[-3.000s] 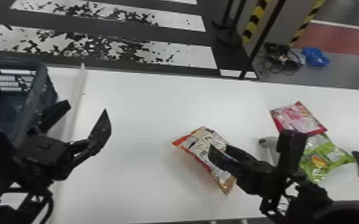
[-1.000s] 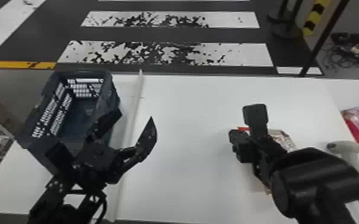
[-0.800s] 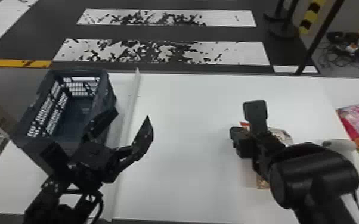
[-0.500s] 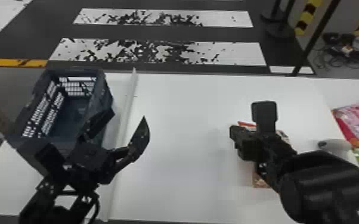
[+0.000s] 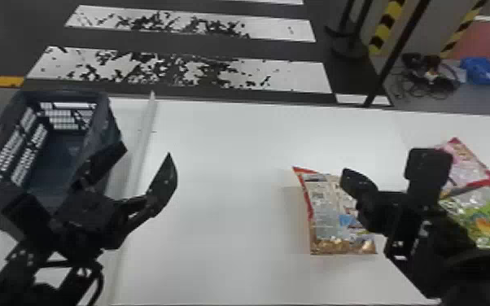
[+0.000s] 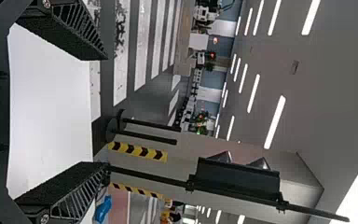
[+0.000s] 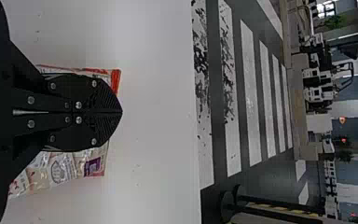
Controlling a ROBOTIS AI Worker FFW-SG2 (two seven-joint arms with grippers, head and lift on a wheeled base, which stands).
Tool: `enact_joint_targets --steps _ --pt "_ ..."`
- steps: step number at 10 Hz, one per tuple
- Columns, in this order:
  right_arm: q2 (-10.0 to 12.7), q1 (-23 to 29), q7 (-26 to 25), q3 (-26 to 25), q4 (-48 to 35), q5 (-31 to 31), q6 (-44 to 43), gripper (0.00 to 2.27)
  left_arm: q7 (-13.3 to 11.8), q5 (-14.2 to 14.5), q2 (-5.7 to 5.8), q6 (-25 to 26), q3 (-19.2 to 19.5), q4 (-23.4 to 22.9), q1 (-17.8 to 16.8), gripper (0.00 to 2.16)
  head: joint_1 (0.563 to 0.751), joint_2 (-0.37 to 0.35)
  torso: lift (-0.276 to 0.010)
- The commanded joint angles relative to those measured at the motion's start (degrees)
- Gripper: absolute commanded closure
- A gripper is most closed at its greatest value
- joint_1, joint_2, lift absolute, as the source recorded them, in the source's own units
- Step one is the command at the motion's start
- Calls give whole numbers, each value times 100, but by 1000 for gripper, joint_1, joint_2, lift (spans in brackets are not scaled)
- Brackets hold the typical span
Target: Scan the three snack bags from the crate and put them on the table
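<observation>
In the head view my right gripper (image 5: 348,179) is above the right part of an orange-edged snack bag (image 5: 325,211) lying on the white table (image 5: 224,195). The right wrist view has that gripper (image 7: 121,112) with both fingers pressed flat together, the bag (image 7: 65,168) behind them. A pink snack bag (image 5: 468,162) and a green one (image 5: 484,215) lie at the right, partly behind the right arm. My left gripper (image 5: 147,152) stands open beside the crate (image 5: 112,126); in the left wrist view the gripper (image 6: 106,112) has nothing between its fingers.
A pale raised strip (image 5: 140,146) runs along the table between the crate and the bags. Past the far edge, a dark pole (image 5: 399,49) stands on the floor, near cables (image 5: 427,81) and a blue item (image 5: 482,71).
The head view has swung back right over the last half second, bringing the pink and green bags further in. My right gripper uncovers more of the orange-edged bag, which lies less slanted than three seconds ago.
</observation>
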Motion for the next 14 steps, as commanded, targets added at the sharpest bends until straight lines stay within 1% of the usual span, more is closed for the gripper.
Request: enact_joint_targets --steps 1,2,4,5,6,7,8,10,12,13,14 --pt "3 439 31 -165 89 -38 -669 2243 48 -8 -10 21 -40 22 -32 66 695 -139 -94" --pt "29 589 66 -174 221 -108 -967 2243 136 -34 -18 38 -101 4 -41 66 695 -161 -94" --pt "100 712 75 2 493 -108 -1442 2243 312 -61 -27 21 -233 4 -50 66 695 -173 -94" --pt "109 729 75 134 660 -108 -1671 2243 541 -87 -36 3 -321 4 -50 66 695 -172 -94" --pt "170 756 75 248 774 -91 -1846 2243 725 -114 -54 -15 -409 4 -41 66 695 -168 -94" --pt "179 756 75 327 924 -47 -2005 2243 875 -219 -62 -32 -523 4 -41 66 695 -154 -94" --pt "179 756 93 345 1108 -29 -2216 2243 1050 -395 -62 -173 -620 -5 -14 66 695 -145 -94" --pt "153 642 216 310 1653 -11 -2778 2243 1103 -395 -62 -296 -611 -49 100 66 695 -149 -94" --pt "135 510 277 310 2049 15 -2919 2243 1156 -360 -62 -384 -550 -57 196 66 695 -157 -94" --pt "126 466 277 415 2251 103 -3024 2243 1217 -351 -62 -472 -550 -49 214 66 695 -158 -94" --pt "126 404 277 468 2479 156 -3217 2243 1217 -342 -54 -524 -532 -57 240 66 695 -154 -94"
